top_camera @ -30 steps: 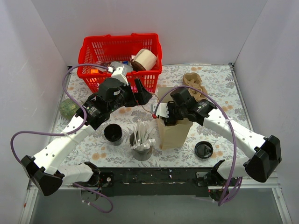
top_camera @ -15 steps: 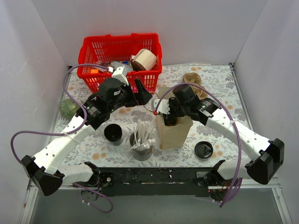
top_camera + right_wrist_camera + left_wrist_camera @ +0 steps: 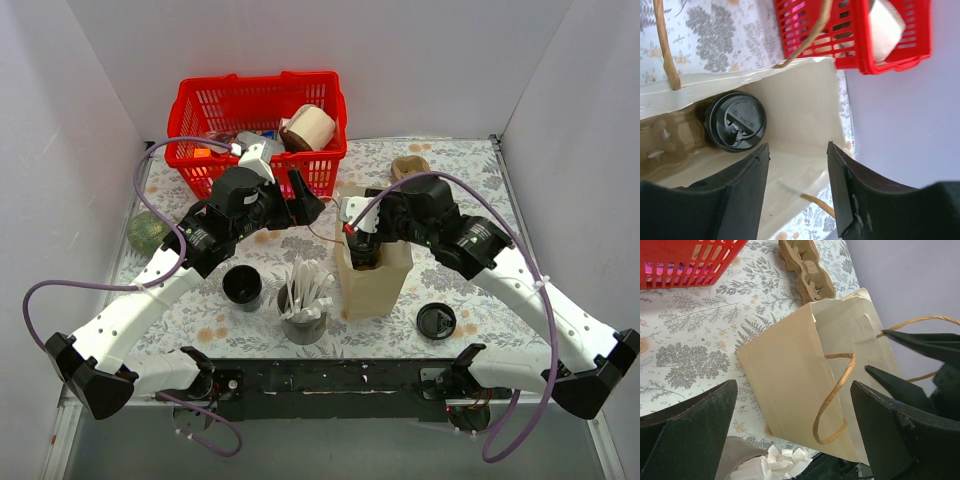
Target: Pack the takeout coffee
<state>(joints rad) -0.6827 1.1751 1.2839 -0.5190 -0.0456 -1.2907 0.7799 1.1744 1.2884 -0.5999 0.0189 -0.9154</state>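
The takeout coffee, a dark cup with a round black lid [image 3: 735, 121], stands inside the open tan paper bag [image 3: 805, 95], in a cardboard holder at the bag's bottom. In the top view the lid [image 3: 364, 253] shows through the bag's mouth [image 3: 385, 285]. My right gripper [image 3: 797, 150] is open and empty just above the bag's mouth, apart from the cup; in the top view it [image 3: 358, 222] hangs over the bag. My left gripper [image 3: 792, 387] is open and empty beside the bag [image 3: 785, 375], to its left in the top view [image 3: 305, 198].
A red basket [image 3: 260, 100] with several items stands at the back. A lidless black cup [image 3: 242, 285] and a grey cup of white paper bits [image 3: 303, 315] sit left of the bag. A loose black lid [image 3: 436, 321] lies right of it. A cardboard carrier [image 3: 412, 170] lies behind.
My right gripper has risen out of the bag, leaving the lidded cup inside. The left arm has not moved.
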